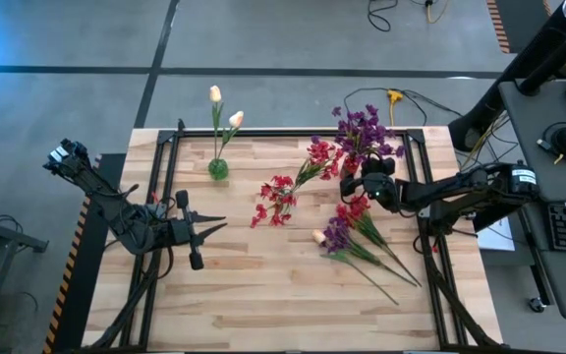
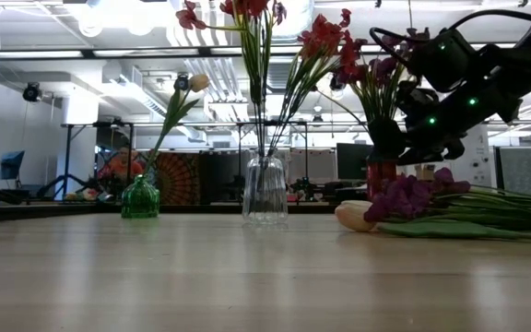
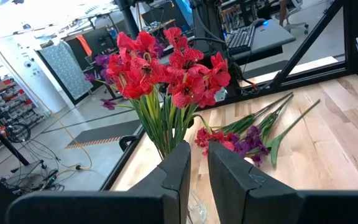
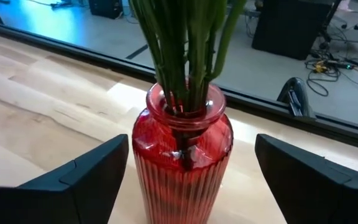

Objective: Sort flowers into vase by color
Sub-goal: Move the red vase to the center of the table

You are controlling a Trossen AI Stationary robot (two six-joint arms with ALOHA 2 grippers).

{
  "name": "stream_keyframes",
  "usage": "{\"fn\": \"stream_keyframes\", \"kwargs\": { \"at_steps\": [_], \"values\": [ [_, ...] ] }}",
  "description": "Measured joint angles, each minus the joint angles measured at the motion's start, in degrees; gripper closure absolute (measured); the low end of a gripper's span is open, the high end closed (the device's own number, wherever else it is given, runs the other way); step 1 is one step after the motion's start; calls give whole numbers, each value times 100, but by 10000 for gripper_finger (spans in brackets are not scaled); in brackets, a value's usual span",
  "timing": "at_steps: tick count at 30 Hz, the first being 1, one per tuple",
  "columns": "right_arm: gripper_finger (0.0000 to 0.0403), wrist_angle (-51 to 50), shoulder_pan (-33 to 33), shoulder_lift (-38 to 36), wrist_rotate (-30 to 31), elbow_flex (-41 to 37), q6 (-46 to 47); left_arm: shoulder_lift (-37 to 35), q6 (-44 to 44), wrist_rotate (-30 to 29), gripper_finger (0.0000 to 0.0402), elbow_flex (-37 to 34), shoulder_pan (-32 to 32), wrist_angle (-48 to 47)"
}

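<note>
A red vase (image 4: pixel 182 162) holds green stems topped with purple flowers (image 1: pixel 362 130). My right gripper (image 4: pixel 191 177) stands open around the vase's body, one finger on each side with a gap on both. It reaches in from the table's right (image 1: pixel 350 187). A clear vase (image 2: pixel 265 189) holds red flowers (image 1: pixel 278 197). A green vase (image 1: pixel 218 169) holds cream-yellow tulips (image 1: pixel 224 108). More red and purple flowers (image 1: pixel 362 236) and a cream tulip bud (image 1: pixel 319 236) lie flat on the table. My left gripper (image 1: pixel 209 228) hovers shut and empty over the table's left part.
The three vases stand in a row across the far half of the wooden table (image 1: pixel 263 295). Black frame rails (image 1: pixel 440 265) run along the table's left and right sides. The loose flowers lie close under my right arm.
</note>
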Motion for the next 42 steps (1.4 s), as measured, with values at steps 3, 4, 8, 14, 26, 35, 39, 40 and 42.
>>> {"fn": "stream_keyframes", "kwargs": {
  "at_steps": [3,4,8,14,26,35,39,40,42],
  "values": [
    [77,-2,-39,0,-146,-2,0,0,0,0,362,0,0,0],
    [83,-2,-39,0,-165,-2,0,-1,0,2,362,0,0,0],
    [106,-3,-39,0,-183,-2,0,0,0,0,362,0,0,2],
    [137,-7,-39,0,-187,-2,0,0,0,2,362,0,0,0],
    [156,-75,-39,-7,-217,-2,143,0,0,2,362,0,0,0],
    [73,-345,-39,-6,-253,-22,701,0,0,2,362,0,-2,-4],
    [49,-246,-39,36,-230,-66,717,0,5,2,362,0,-1,-9],
    [47,-145,-39,106,-226,-73,712,0,22,2,362,0,-2,-11],
    [45,80,-39,342,-227,-93,713,0,42,2,362,0,0,-11]
  ]
}}
